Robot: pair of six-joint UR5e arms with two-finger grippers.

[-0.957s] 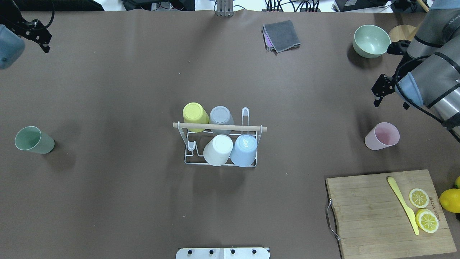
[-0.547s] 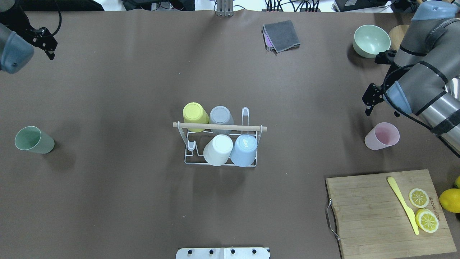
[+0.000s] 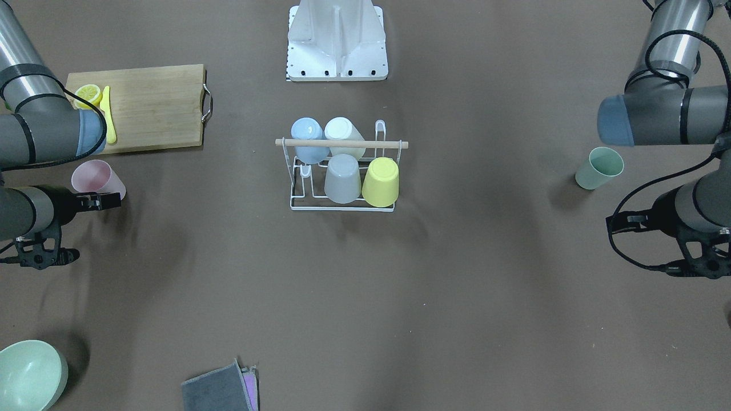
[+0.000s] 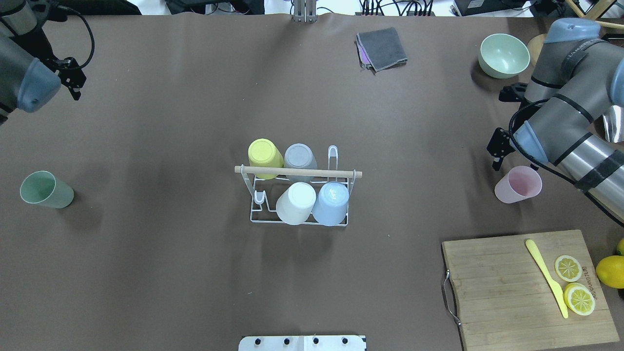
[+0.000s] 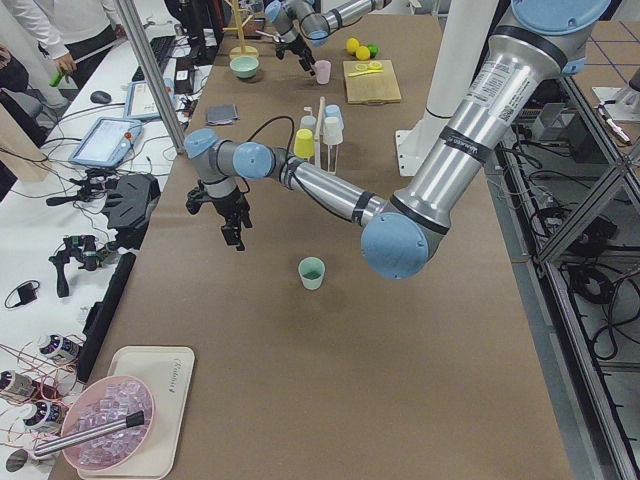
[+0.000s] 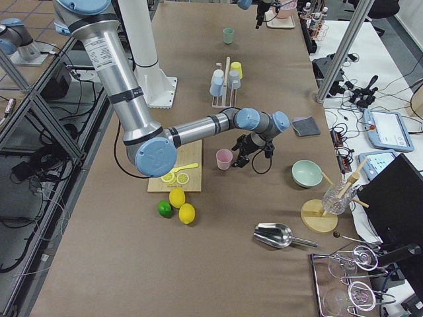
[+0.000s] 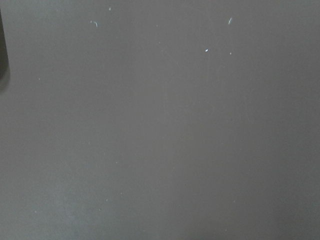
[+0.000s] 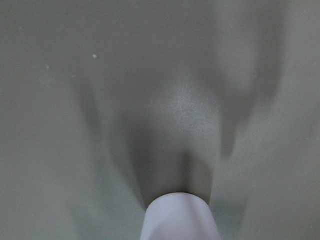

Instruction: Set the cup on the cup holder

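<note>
The white wire cup holder (image 4: 298,171) (image 3: 341,143) stands mid-table with yellow, grey, white and blue cups upside down on its pegs. An upright pink cup (image 4: 518,184) (image 3: 97,178) (image 8: 180,217) stands at the right. My right gripper (image 4: 495,158) (image 3: 111,201) hangs just beyond it, not touching; its two finger shadows on the table lie apart, so it is open. A green cup (image 4: 46,190) (image 3: 598,167) stands at the left. My left gripper (image 4: 75,90) (image 5: 238,238) hovers over bare table far behind it; it is open.
A wooden cutting board (image 4: 497,287) with lemon slices and a yellow knife lies at the near right, a whole lemon (image 4: 612,270) beside it. A green bowl (image 4: 503,55) and a folded grey cloth (image 4: 381,48) sit at the far edge.
My right arm has swung in and lowered its gripper close to the pink cup. My left arm has moved slightly in from the table's far-left corner and lowered its gripper a little. No cup has moved.
</note>
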